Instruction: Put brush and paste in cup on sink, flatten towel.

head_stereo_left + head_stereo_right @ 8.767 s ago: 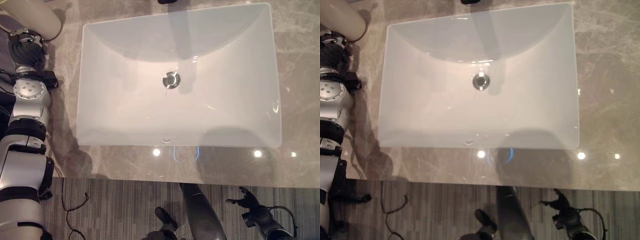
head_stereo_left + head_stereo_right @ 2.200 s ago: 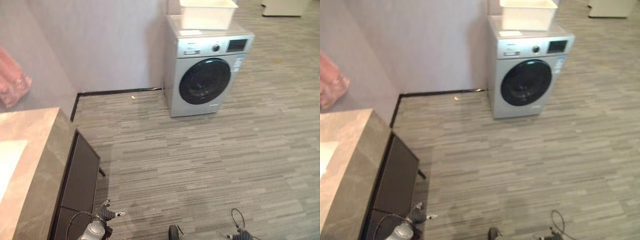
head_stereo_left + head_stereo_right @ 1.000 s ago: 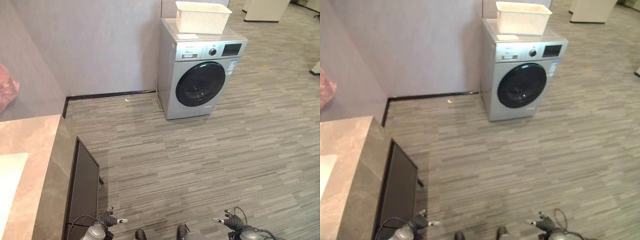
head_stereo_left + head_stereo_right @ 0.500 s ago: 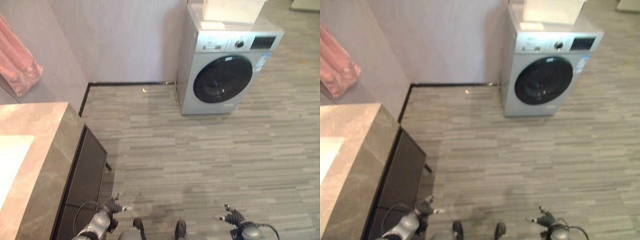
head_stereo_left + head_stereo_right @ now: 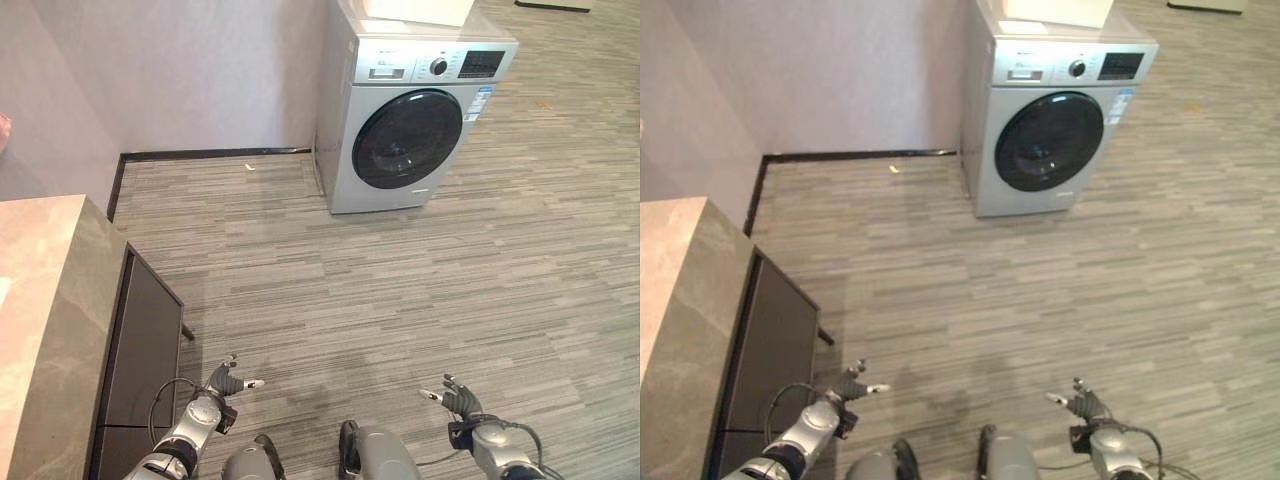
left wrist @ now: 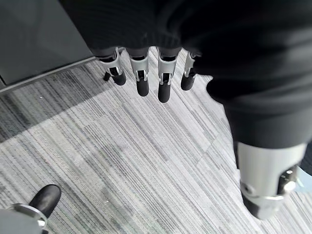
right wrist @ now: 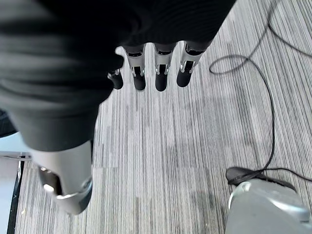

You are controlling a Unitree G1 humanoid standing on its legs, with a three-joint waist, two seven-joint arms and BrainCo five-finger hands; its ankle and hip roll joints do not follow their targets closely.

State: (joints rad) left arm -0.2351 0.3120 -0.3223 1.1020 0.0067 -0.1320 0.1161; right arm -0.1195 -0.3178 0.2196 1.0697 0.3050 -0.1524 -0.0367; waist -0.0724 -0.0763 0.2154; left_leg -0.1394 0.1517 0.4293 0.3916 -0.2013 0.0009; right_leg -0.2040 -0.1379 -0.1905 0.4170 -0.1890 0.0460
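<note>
My left hand [image 5: 222, 381] hangs low over the striped floor beside the dark cabinet front, fingers [image 6: 141, 78] straight and thumb [image 6: 265, 190] apart, holding nothing. My right hand [image 5: 458, 400] hangs low on the other side, also open and empty, with fingers [image 7: 161, 73] spread over the floor. A corner of the stone sink counter [image 5: 40, 300] shows at the left. A sliver of pink cloth [image 5: 3, 128] shows at the left edge, against the wall.
A silver washing machine [image 5: 410, 130] with a dark round door stands against the wall ahead, a white basket [image 5: 415, 10] on top. The dark cabinet front [image 5: 140, 350] under the counter is close to my left hand. Striped floor [image 5: 420, 290] spreads ahead and to the right.
The camera has swung from looking down at the sink to facing the room. In the last half second it shifted again, and the pink cloth slid to the left edge. Both hands stay low and open.
</note>
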